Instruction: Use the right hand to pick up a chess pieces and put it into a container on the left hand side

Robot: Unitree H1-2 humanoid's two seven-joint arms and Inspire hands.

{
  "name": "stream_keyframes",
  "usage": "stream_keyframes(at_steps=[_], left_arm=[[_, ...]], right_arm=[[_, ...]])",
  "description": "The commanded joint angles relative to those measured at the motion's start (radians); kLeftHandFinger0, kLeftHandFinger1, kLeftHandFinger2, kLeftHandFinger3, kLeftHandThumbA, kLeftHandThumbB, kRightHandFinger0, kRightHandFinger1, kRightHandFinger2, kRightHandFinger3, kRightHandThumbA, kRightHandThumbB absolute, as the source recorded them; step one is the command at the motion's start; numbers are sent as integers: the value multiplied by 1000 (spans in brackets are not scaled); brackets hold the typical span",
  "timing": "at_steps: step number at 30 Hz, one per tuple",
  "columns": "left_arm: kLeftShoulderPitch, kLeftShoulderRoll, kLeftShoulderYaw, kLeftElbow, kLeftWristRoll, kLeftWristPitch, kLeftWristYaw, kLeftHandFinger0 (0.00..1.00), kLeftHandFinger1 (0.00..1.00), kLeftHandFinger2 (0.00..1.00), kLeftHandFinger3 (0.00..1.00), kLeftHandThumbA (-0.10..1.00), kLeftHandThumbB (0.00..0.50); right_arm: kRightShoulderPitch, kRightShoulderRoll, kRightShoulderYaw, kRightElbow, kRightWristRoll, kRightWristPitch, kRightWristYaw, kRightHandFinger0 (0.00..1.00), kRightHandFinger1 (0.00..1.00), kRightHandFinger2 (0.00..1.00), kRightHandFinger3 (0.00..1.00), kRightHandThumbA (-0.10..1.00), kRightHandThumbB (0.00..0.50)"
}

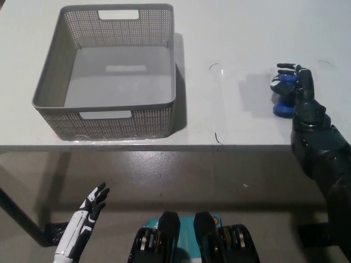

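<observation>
light: bright, even, from above | shadows: soft, right of basket (104,104) and left of right hand (299,90) on bench (230,33) | floor dimmer | focus: slightly soft, low resolution

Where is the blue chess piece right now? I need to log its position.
In the head view, the blue chess piece is at the table's right side, in the black right hand, far from the grey basket.

A bare lab or test room — plain white table (230,33) over smooth grey concrete floor (219,181).
</observation>
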Motion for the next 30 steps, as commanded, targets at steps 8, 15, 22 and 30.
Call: stream_keyframes(at_steps=[8, 15, 22, 30], left_arm=[[-9, 13, -1, -3, -3, -40, -2, 1000, 1000, 1000, 1000, 1000, 385], [-10, 12, -1, -7, -1, -29, -2, 1000, 1000, 1000, 1000, 1000, 388], [-12, 16, -1, -14, 1, -14, -5, 1000, 1000, 1000, 1000, 1000, 371], [-6, 20, -8, -17, 18, -9, -5, 1000, 1000, 1000, 1000, 1000, 382]], right_arm=[[-172, 56, 26, -151, -1, -120, -36, 0, 115, 442, 498, -100, 125], [-194, 131, 75, -403, -38, -32, -55, 0, 196, 559, 595, -100, 123], [-211, 209, 134, -522, -65, -4, -40, 0, 253, 544, 466, -100, 131], [-258, 327, 197, -498, -90, 10, -39, 0, 84, 335, 360, -100, 100]])
